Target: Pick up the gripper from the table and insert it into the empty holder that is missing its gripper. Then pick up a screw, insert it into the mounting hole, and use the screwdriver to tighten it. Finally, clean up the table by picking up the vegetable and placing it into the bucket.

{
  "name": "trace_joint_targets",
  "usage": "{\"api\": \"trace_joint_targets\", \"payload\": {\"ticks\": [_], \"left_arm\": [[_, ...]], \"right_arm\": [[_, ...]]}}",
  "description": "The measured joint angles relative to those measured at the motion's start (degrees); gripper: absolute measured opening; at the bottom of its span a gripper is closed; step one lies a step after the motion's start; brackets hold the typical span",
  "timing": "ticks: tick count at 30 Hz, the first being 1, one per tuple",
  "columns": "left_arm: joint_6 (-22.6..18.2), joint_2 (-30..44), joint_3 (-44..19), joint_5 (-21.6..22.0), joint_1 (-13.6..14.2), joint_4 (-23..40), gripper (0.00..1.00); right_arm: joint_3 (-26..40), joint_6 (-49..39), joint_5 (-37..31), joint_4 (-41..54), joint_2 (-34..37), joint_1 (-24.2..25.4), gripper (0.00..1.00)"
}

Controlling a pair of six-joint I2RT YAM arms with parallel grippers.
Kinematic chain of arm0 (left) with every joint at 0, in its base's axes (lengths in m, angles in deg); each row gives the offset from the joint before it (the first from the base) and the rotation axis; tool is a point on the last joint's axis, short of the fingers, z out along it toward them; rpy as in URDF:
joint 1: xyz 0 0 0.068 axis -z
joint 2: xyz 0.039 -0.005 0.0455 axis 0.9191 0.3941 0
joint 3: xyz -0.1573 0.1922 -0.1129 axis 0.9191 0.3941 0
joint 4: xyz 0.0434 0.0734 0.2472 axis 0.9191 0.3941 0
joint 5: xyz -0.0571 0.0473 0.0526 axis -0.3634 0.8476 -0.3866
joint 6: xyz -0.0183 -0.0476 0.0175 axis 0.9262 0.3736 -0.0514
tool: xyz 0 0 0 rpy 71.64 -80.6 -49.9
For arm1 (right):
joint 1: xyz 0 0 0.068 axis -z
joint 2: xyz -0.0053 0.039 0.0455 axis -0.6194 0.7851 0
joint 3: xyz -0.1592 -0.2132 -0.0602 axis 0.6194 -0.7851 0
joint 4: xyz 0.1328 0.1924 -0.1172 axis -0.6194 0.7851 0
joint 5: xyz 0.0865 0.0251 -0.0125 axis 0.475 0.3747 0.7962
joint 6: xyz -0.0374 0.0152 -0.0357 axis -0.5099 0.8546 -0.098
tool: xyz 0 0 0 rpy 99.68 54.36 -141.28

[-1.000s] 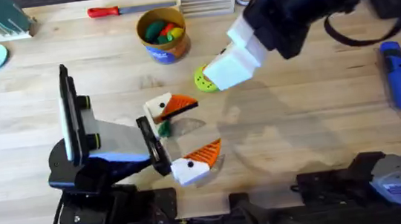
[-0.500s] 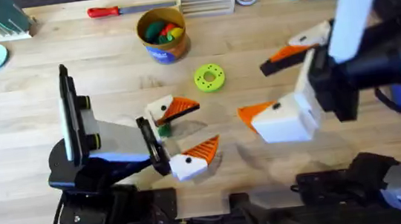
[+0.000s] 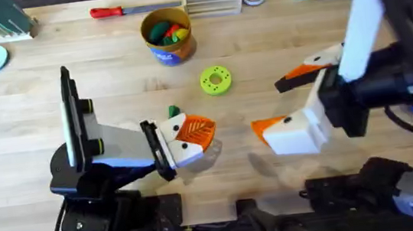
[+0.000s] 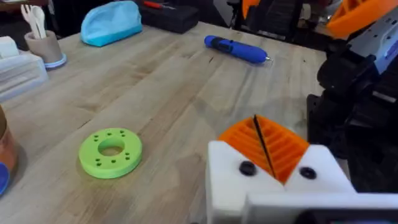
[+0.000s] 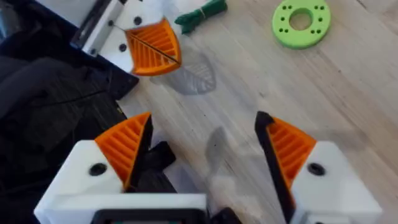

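Closing since before, left tool (image 3: 191,135) beside vegetable (image 3: 173,112).

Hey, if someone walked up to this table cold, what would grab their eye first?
Probably the right tool, hanging open over the table's right half, orange fingers spread wide. Next, the left tool at front centre, fingers pressed together, with the green bean bundle just behind it. Then the lime-green disc mid-table.

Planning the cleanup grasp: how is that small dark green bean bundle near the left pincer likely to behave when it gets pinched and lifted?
The bean bundle looks thin and small, so probably light. Its separate stalks splay at one end, so it may flex or slip sideways in a pinch. It lies flat on the table and seems unlikely to roll.
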State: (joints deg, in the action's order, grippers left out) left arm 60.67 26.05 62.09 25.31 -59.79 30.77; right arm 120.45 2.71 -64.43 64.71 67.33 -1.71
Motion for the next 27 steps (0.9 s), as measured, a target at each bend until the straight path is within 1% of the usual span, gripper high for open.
{"api": "trace_joint_targets", "payload": {"ticks": [2, 5, 8, 10, 13, 17, 21, 24, 27], "left_arm": [[0.0, 0.0, 0.0, 0.0, -0.02, 0.0, 0.005], [0.0, 0.02, 0.0, 0.0, -0.02, 0.0, 0.005], [0.0, 0.0, 0.0, 0.0, 0.0, 0.0, 0.005], [0.0, 0.0, 0.0, 0.0, -0.01, 0.0, 0.005], [0.0, 0.0, 0.0, 0.0, -0.01, 0.01, 0.005], [0.0, 0.0, 0.0, 0.0, 0.0, 0.0, 0.005], [0.0, 0.0, 0.0, -0.02, 0.0, 0.02, 0.005], [0.0, 0.0, 0.0, 0.0, -0.02, 0.02, 0.005], [0.0, 0.0, 0.0, -0.01, 0.0, 0.02, 0.005]], "right_arm": [[0.0, 1.15, -1.28, 0.66, 1.67, 1.54, 0.993], [-0.02, 2.23, -2.58, 1.57, 5.44, 6.5, 0.993], [-0.02, 2.63, -3.32, 1.68, 9.84, 13.97, 0.994], [-0.04, 2.91, -4.24, 1.2, 12.6, 19.92, 0.995], [-0.1, 3.1, -7.59, 0.17, 15.31, 28.89, 0.993], [-0.15, 2.39, -13.85, -1.75, 16.08, 39.74, 0.994], [-0.15, -1.26, -19.46, -5.22, 16.08, 49.11, 0.994], [-0.17, -4.9, -22.25, -8.14, 16.32, 56.15, 0.992], [-0.15, -8.43, -23.57, -10.68, 18.05, 62.75, 0.992]]}}
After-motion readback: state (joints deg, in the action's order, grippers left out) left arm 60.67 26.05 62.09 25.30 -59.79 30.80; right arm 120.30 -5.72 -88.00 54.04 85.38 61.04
